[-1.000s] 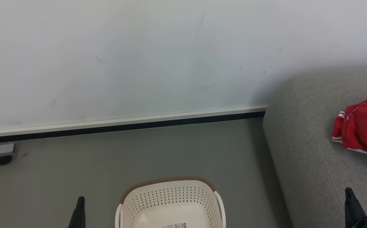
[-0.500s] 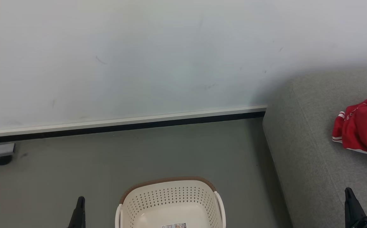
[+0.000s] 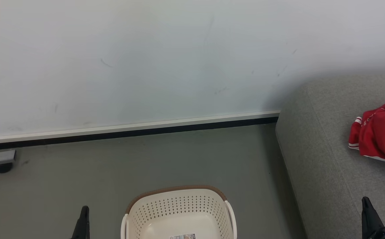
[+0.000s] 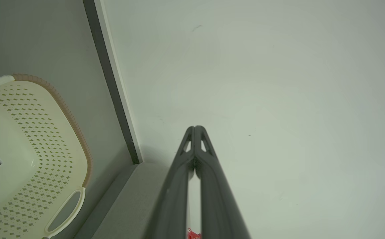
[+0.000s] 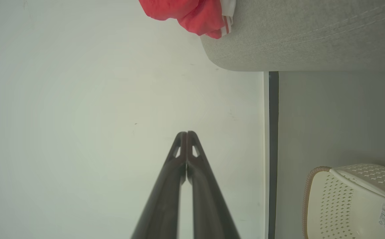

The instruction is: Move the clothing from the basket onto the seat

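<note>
Head view showed the clothing [image 3: 380, 132] lying on the seat [image 3: 318, 159]; the basket [image 3: 179, 205] held no garment where visible. Both the left gripper [image 4: 195, 127] and the right gripper [image 5: 186, 132] were fully closed, holding nothing. One risk, I judged: the basket's near part was cut off, so a garment there could be missed.

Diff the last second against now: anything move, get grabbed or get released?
Nothing visibly changed. The left gripper and right gripper sit shut and empty at the bottom of the head view, as before. The clothing lies on the seat in the same spot, and the basket stands on the floor with no clothing in the part that shows.
</note>
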Available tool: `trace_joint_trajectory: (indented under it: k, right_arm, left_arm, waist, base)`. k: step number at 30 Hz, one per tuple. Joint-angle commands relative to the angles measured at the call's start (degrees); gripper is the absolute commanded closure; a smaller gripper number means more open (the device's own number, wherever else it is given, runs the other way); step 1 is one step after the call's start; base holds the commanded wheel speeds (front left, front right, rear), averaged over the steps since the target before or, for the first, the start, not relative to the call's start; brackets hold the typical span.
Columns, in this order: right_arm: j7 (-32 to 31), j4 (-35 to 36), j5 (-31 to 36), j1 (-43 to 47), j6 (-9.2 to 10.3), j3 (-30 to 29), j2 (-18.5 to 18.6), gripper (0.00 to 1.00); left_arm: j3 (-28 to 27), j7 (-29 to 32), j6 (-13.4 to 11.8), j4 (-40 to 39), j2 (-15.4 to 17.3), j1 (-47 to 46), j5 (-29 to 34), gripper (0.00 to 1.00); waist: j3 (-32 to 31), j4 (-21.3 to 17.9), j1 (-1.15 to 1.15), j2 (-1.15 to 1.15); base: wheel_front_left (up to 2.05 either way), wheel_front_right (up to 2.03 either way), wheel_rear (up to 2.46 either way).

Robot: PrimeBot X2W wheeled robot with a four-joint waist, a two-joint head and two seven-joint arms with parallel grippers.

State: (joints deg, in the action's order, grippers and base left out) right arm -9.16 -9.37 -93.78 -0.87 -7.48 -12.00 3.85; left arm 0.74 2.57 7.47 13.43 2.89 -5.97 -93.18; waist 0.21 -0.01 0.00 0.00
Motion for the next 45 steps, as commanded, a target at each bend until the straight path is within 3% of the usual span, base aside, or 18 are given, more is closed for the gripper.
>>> trace_joint_trajectory:
  k: [1,45]
  right_arm:
    - [-0.32,-0.10,0.18,-0.50,-0.02,-0.16,-0.22,1.00]
    - [-0.84,-0.13,0.63,-0.64,-0.02,-0.73,-0.62,1.00]
  left_arm:
    - [-0.13,0.33,0.10,0.22,0.10,0.00,0.05,1.00]
    - [-0.19,0.30,0.10,0.21,0.04,0.00,0.13,1.00]
  waist:
    - [0.00,0.00,0.00,0.00]
    - [0.00,0.00,0.00,0.00]
  base:
    - [0.00,0.00,0.00]
    - [0.00,0.00,0.00]
